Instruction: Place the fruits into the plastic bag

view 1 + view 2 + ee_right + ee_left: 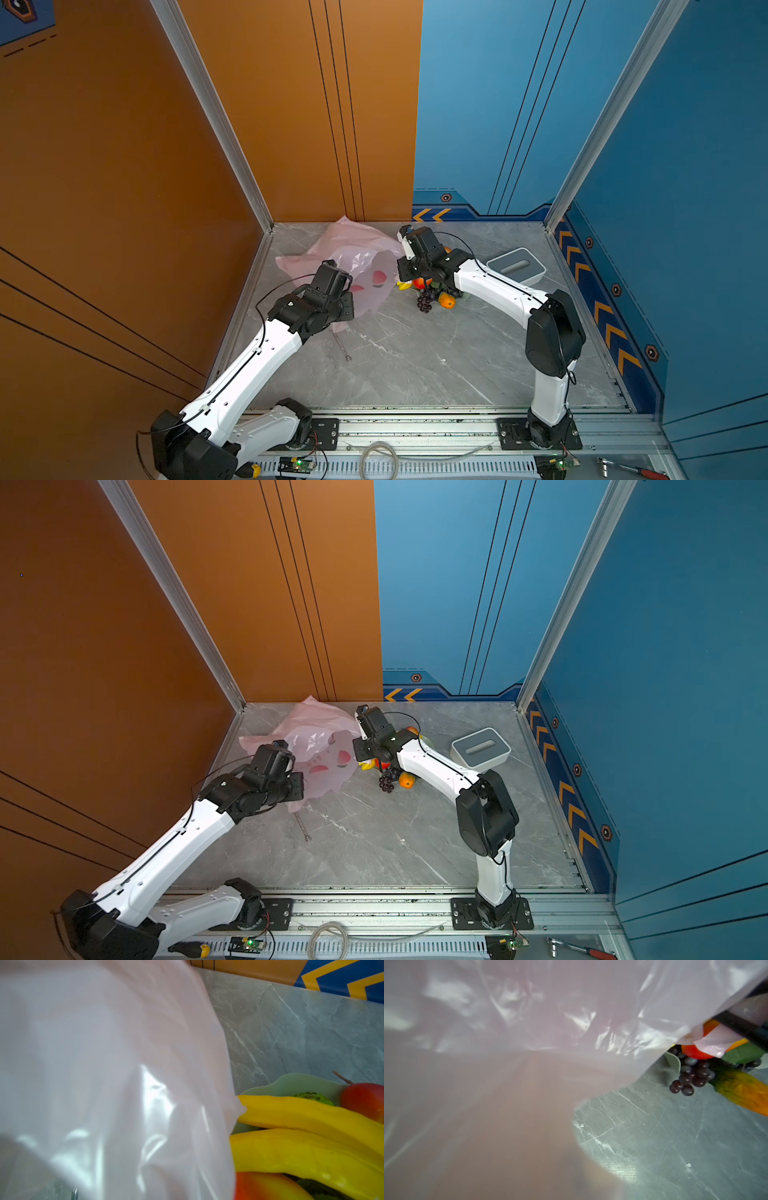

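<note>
**Findings.** The plastic bag (357, 253) lay crumpled on the table (415, 357) with none of the fruits (432, 291) inside it. They sat heaped in a pale green dish (291, 1084) just beside the bag's right edge. The banana bunch (301, 1153) touched the film, and the grapes (424, 300) hung over the dish rim. The left gripper (348, 300) stood at the bag's near edge and the right gripper (402, 266) at its right edge, both clamped narrow. Film rose to each, so each was judged pinched on the bag, though the fingertips were hidden.

**Risks.**
- With both grippers committed, freeing one could let the bag's mouth collapse.
- The thin film could tear or slip.
- Film snagged on the banana bunch could drag the dish and scatter fruit.
- Film masked both wrist views, so any reach would be poorly sighted.
</note>
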Available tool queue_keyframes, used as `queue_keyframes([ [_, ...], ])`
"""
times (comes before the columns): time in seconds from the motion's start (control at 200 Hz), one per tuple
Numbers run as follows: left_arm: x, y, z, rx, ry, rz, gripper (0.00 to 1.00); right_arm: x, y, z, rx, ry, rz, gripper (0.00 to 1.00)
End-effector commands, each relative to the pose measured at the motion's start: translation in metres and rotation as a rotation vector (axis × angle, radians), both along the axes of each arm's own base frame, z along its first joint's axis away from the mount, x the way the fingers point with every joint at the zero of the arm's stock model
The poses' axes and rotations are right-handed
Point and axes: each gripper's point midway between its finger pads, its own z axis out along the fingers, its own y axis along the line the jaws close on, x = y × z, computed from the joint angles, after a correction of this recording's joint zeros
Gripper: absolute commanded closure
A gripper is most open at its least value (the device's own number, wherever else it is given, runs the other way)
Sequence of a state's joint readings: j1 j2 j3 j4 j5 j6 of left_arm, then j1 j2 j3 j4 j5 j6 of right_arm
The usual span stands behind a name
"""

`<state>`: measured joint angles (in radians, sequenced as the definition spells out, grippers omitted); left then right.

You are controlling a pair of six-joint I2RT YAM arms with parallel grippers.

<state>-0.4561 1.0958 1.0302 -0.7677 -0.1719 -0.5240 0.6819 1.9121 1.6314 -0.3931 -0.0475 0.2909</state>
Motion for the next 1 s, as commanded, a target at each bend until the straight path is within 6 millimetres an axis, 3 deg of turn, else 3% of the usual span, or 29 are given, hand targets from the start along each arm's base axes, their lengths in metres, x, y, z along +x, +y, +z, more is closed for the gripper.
queue_keyframes([
  [0.0, 0.004, -0.007, 0.006, -0.078, -0.009, 0.026, 1.00, 0.009, 0.004, 0.026, 0.114, 0.001, 0.004, 1.00],
  [0.145, -0.004, -0.002, 0.015, -0.112, -0.025, 0.066, 1.00, 0.007, 0.007, 0.030, 0.139, 0.002, 0.016, 1.00],
  [0.16, -0.008, 0.000, 0.006, -0.106, -0.006, 0.071, 1.00, 0.007, 0.006, 0.030, 0.141, 0.000, 0.015, 1.00],
  [0.225, -0.012, 0.001, 0.009, -0.120, -0.018, 0.080, 1.00, 0.006, 0.005, 0.034, 0.142, -0.008, 0.019, 1.00],
  [0.511, -0.025, 0.001, 0.019, -0.125, -0.022, 0.069, 1.00, 0.018, -0.015, 0.047, 0.159, -0.026, -0.024, 1.00],
  [0.536, -0.023, -0.001, 0.033, -0.142, -0.048, 0.068, 1.00, 0.018, -0.015, 0.047, 0.162, -0.026, -0.023, 1.00],
  [0.791, -0.041, -0.018, 0.071, -0.139, -0.093, 0.018, 1.00, 0.019, -0.013, 0.076, 0.212, -0.059, -0.035, 1.00],
  [0.991, -0.065, -0.018, 0.100, -0.131, -0.145, 0.007, 1.00, 0.002, -0.008, 0.086, 0.202, -0.061, -0.013, 1.00],
])
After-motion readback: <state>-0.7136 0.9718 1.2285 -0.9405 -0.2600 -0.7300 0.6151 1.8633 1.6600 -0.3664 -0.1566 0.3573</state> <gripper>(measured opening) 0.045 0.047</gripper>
